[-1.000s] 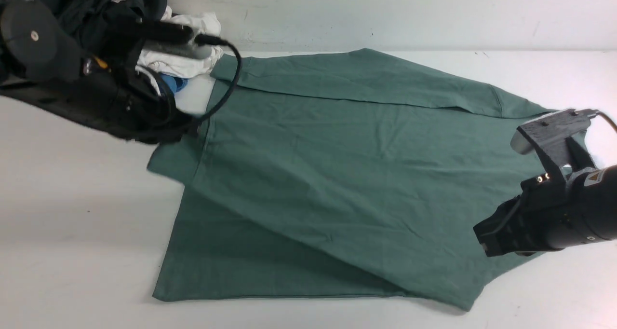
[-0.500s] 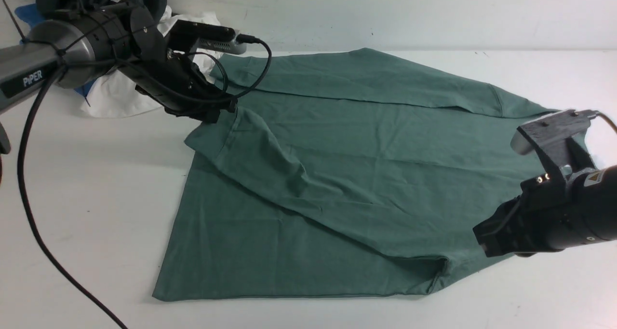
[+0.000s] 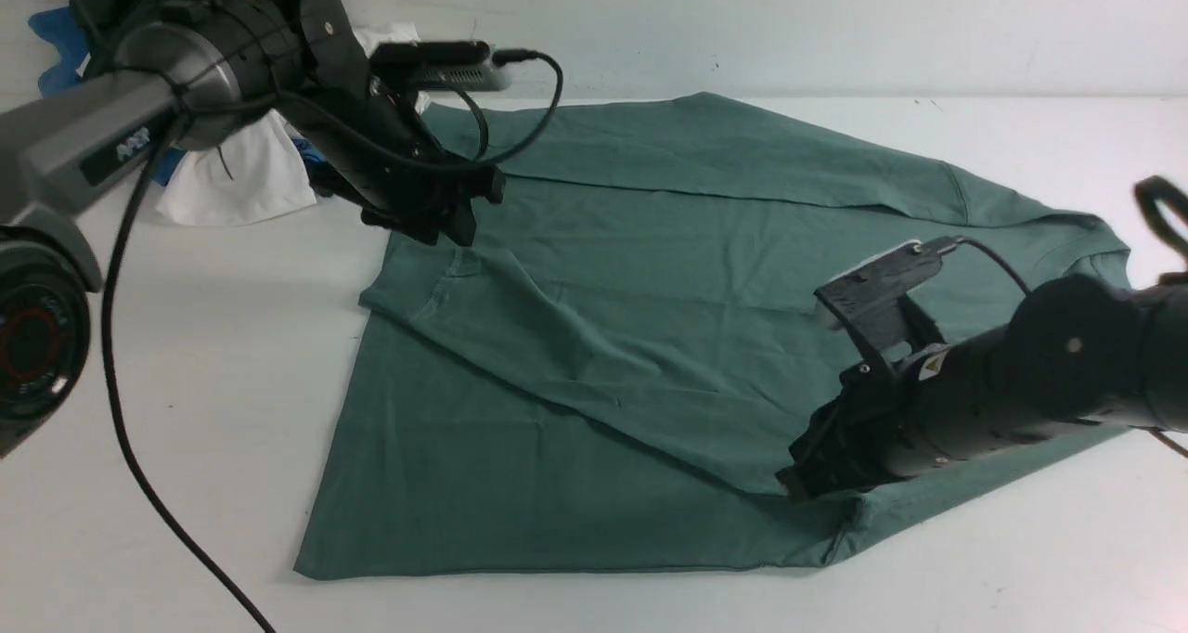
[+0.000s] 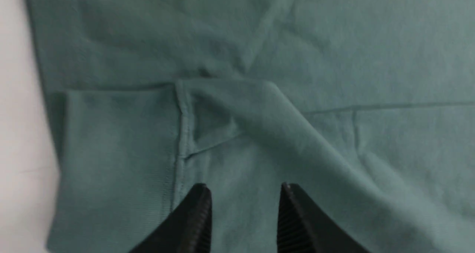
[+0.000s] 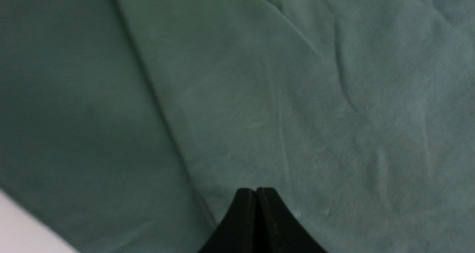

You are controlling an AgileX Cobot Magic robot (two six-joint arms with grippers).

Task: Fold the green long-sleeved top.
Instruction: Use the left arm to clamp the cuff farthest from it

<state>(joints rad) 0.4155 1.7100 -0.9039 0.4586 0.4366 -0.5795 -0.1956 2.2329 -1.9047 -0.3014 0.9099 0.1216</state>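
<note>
The green long-sleeved top [image 3: 650, 290] lies spread on the white table, with one sleeve folded diagonally across its body. The sleeve's cuff [image 3: 399, 285] rests at the top's left edge and also shows in the left wrist view [image 4: 118, 141]. My left gripper [image 3: 455, 229] hovers just above the sleeve beside the cuff. Its jaws are open and empty [image 4: 245, 188]. My right gripper [image 3: 796, 484] is low over the top's near right part, by the sleeve's fold edge. Its jaws are shut and hold nothing [image 5: 256, 190]. The neck tag and the logo are hidden.
A pile of other garments sits at the back left: a white one [image 3: 237, 174], a blue one [image 3: 51, 34] and a dark one behind my left arm. The left arm's black cable [image 3: 121, 429] hangs over the table's left side. A wall stands behind the table.
My left gripper carried the sleeve cuff rightward onto the top, let go and now stands open above it. My right arm moved left from the top's right edge to the near fold.
</note>
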